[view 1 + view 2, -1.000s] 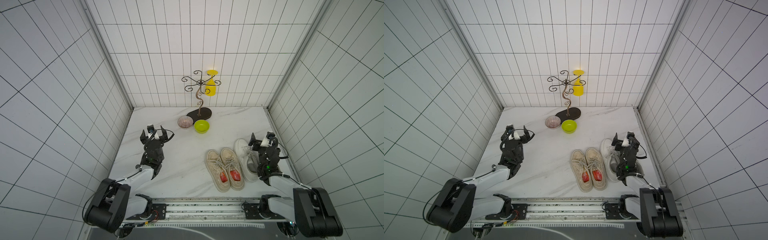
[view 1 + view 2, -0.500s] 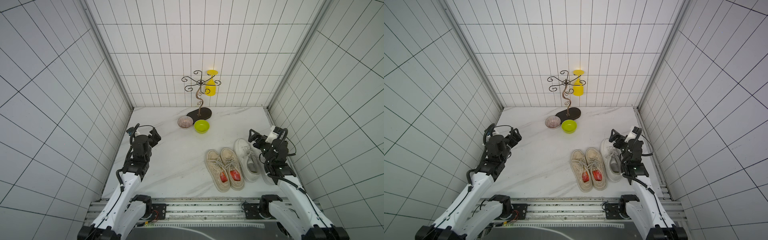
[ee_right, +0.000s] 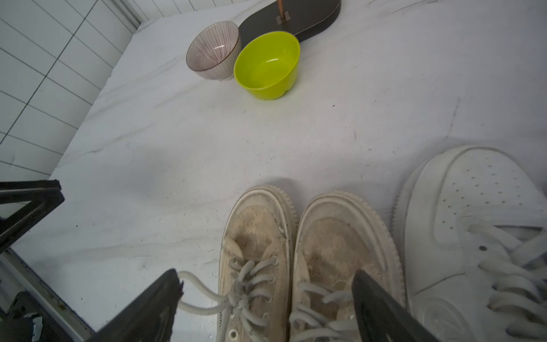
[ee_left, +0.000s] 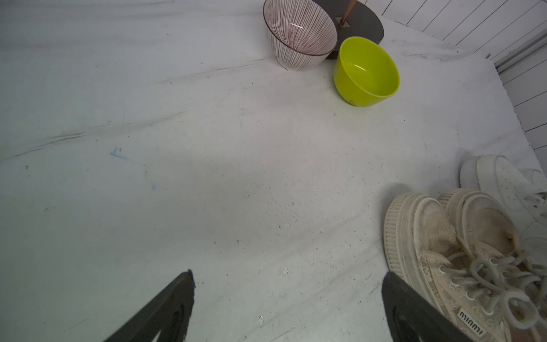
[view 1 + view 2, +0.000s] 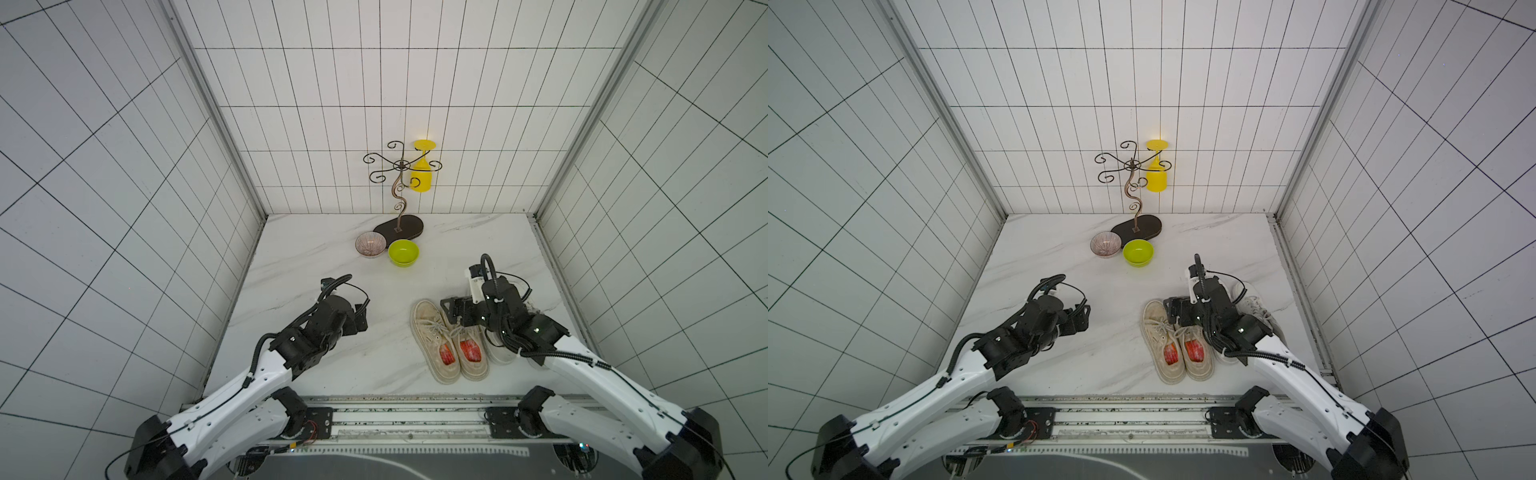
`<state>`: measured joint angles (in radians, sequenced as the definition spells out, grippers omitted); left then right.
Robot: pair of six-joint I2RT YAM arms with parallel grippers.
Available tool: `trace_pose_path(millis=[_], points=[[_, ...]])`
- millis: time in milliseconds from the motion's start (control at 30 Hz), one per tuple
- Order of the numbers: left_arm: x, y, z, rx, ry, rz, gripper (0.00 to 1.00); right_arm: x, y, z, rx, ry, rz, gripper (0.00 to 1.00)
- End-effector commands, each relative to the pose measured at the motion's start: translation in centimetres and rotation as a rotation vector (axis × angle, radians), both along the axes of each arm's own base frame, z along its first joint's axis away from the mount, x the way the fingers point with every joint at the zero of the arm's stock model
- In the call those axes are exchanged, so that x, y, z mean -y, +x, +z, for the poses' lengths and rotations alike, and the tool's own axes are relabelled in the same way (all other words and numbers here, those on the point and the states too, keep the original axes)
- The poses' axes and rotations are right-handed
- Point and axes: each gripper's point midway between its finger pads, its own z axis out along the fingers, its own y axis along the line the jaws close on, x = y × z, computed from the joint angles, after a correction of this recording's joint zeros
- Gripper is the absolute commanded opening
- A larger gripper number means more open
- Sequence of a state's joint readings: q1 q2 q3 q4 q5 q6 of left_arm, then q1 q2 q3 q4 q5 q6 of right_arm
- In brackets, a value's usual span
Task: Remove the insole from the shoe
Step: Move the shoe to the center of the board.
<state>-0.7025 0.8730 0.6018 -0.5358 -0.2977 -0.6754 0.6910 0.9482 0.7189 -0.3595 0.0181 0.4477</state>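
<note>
Near right: the right claw (image 5: 453, 311) hangs over the toe-and-lace end of a pair of worn beige canvas lace-up shoes (image 5: 432, 332). In the wrist view its fingers are spread wide and straddle the laces, gripping nothing. Probable reason: lining up to pin or steady a shoe. Which of the two, cannot tell.

Each beige shoe shows a red-orange insole (image 5: 471, 351) seated down in its heel opening. Heels point near and toes far, so the openings face the robot. No insole is out yet.

The left claw (image 5: 359, 320) is likewise spread and empty, low over bare table left of the pair and pointed toward it. Judgement: one arm is to hold, the other to pull.

A white leather sneaker (image 3: 473, 225) lies close against the pair's right side, under the right arm. It could crowd that side.

Far middle: a striped ceramic bowl (image 5: 370, 244) just beside a lime-green plastic bowl (image 5: 403, 252). Behind them is a dark scrolled wire stand (image 5: 399, 226) on an oval base, with a yellow plastic goblet (image 5: 422, 178) hung upside down. All are well apart from the shoes.

Surface: a white marble-patterned table (image 5: 316, 257), scuffed, with grey streaks. Room: white tiled walls (image 5: 374, 83) with dark grout on three sides, and a metal rail (image 5: 399, 411) along the near edge.
</note>
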Motion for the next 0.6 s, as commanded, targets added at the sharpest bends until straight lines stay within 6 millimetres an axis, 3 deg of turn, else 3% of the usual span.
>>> trace_pose_path(millis=[0,200,300,367,567], points=[[-0.9,-0.2,0.4,0.017,0.029,0.045,0.97,-0.7,-2.7,1.5,-0.036,-0.058,0.039,0.83],[-0.8,0.3,1.2,0.053,0.024,0.045,0.97,-3.3,-7.2,0.9,-0.096,-0.093,0.166,0.6],[-0.5,0.7,1.8,0.073,0.022,0.041,0.97,-3.4,-8.5,-0.5,-0.125,-0.151,0.174,0.5],[-0.4,0.8,1.9,0.079,0.018,0.038,0.97,-3.2,-9.0,-1.4,-0.139,-0.182,0.173,0.45],[0.2,0.7,1.6,0.078,-0.01,0.016,0.97,-1.3,-8.3,-3.5,-0.139,-0.286,0.095,0.43]])
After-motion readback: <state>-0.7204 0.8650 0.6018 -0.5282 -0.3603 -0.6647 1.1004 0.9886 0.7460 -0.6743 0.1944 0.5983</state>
